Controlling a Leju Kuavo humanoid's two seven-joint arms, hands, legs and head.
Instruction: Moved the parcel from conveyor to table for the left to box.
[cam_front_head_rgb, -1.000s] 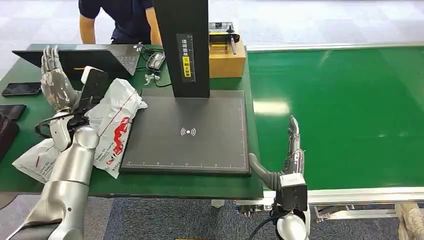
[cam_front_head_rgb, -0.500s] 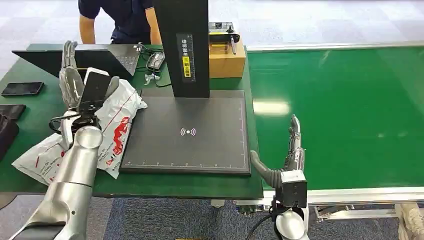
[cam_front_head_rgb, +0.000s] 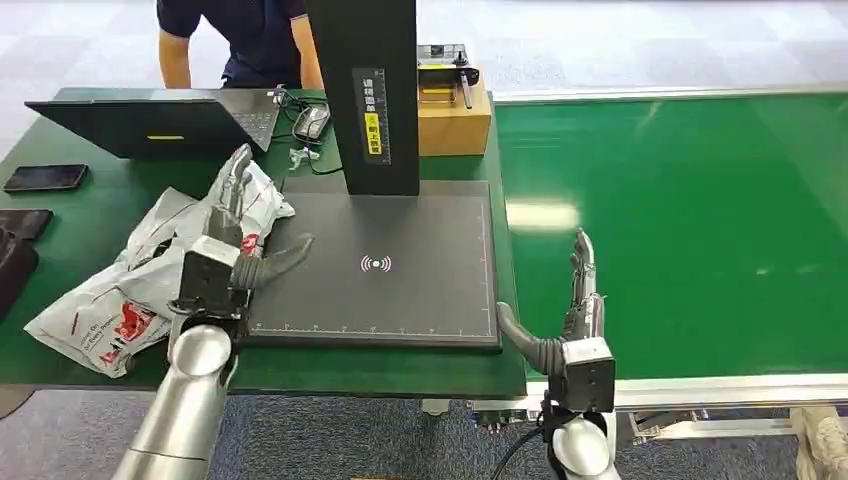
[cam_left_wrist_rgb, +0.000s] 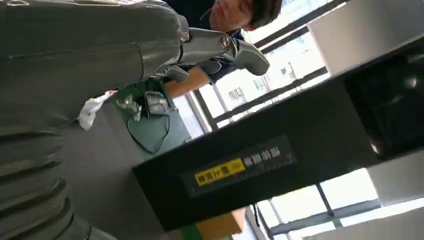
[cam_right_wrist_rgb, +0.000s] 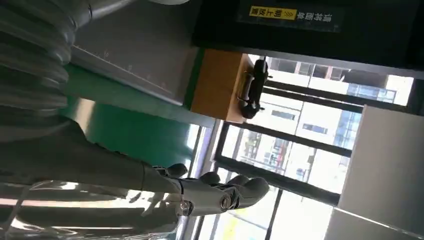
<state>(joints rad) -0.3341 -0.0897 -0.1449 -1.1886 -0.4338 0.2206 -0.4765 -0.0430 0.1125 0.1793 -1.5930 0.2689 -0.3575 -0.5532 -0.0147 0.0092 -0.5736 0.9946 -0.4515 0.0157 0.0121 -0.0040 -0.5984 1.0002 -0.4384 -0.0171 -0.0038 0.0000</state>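
The parcel, a crumpled white plastic mailer with red print, lies on the green table left of the black scanner pad. My left hand is over the parcel's right end at the pad's left edge, fingers straight and thumb spread toward the pad, holding nothing; whether it touches the bag I cannot tell. The left wrist view shows the left hand with its fingers stretched out. My right hand stands edge-up with straight fingers and nothing in it at the conveyor's near left corner; the right wrist view has the right hand.
A black scanner column rises behind the pad, with a cardboard box to its right. A laptop, a phone and cables lie on the table's far left. A person stands behind the table.
My left arm came down from a raised pose at the table's left and swung right to the pad's edge. The parcel now lies less flat and more crumpled. The right hand stayed put.
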